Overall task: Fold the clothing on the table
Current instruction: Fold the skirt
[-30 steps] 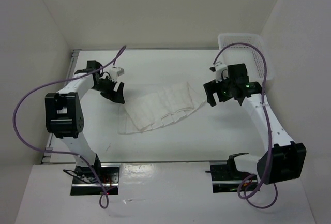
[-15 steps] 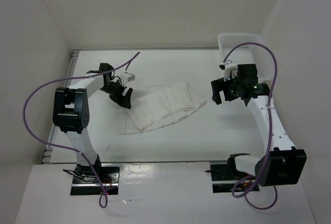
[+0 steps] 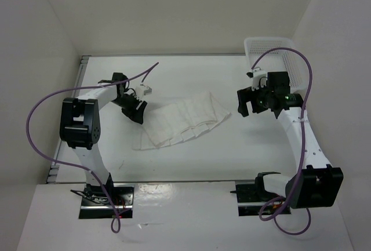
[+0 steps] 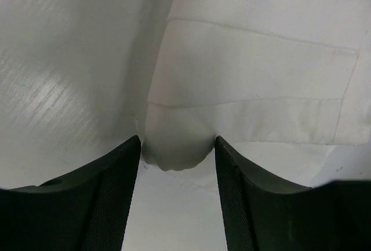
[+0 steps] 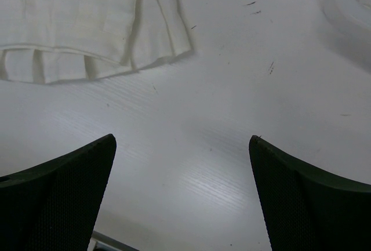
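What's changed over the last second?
The left gripper slid rightward onto the left edge of the clothing, its jaws narrowing around a fold but not yet clamped. The right gripper backed slightly away rightward, wide open. The clothing lies where it was.

Nothing to read here, folks: no text, label, brand, number or sign comes through legibly in the overhead view or either wrist view
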Robot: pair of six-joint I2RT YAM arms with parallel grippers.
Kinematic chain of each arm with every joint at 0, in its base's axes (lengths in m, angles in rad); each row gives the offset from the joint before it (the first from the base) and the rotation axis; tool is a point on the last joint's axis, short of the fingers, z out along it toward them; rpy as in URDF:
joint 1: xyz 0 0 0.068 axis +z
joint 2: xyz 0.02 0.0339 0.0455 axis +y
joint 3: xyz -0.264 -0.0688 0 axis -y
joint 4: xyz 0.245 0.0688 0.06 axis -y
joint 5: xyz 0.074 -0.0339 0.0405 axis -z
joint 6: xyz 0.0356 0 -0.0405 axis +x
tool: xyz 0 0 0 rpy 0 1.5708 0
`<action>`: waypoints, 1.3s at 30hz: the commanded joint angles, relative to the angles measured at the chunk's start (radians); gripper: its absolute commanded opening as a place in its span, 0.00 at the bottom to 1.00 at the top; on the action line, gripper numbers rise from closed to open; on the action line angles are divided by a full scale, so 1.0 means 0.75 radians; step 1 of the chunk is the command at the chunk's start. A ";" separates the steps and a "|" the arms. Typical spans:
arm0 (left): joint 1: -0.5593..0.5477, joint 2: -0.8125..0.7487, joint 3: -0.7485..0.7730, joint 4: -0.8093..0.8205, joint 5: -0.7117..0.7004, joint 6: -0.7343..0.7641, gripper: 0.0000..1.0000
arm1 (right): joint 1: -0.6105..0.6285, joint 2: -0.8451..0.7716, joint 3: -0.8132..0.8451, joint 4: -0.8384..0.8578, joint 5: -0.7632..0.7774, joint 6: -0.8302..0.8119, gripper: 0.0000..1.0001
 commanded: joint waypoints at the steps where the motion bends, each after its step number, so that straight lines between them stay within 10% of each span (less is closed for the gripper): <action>1: -0.003 0.027 -0.012 -0.029 0.014 0.059 0.60 | -0.006 -0.007 -0.003 0.023 -0.028 0.014 1.00; 23: 0.228 0.311 0.195 -0.191 0.515 0.075 0.01 | -0.006 0.267 -0.011 0.064 -0.206 -0.019 1.00; 39: 0.243 0.178 -0.028 -0.154 0.419 0.059 0.00 | -0.006 0.980 0.361 0.140 -0.585 -0.070 1.00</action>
